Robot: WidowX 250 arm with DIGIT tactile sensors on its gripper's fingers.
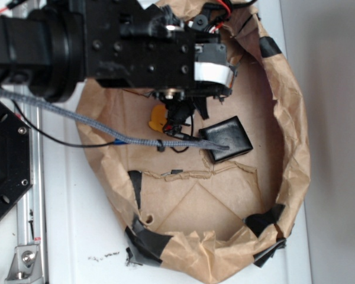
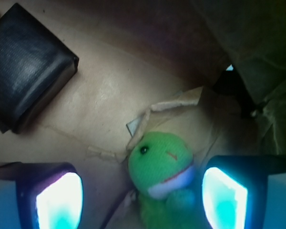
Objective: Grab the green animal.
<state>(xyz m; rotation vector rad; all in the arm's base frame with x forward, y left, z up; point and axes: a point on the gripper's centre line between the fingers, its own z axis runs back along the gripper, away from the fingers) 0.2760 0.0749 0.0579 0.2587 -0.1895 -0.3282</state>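
In the wrist view the gripper (image 2: 142,200) is open, its two fingers (image 2: 57,202) standing apart, and the green animal (image 2: 163,174) lies between them, nearer to the right one, on the brown paper (image 2: 109,100). It seems soft and light; closing on its fuzzy body below the white band looks safest. Farther back lies the black pad (image 2: 28,67).

green animal (image 2: 163,168) lime, white band, red marks | pad (image 2: 28,67) black | duck (image 1: 157,117) yellow
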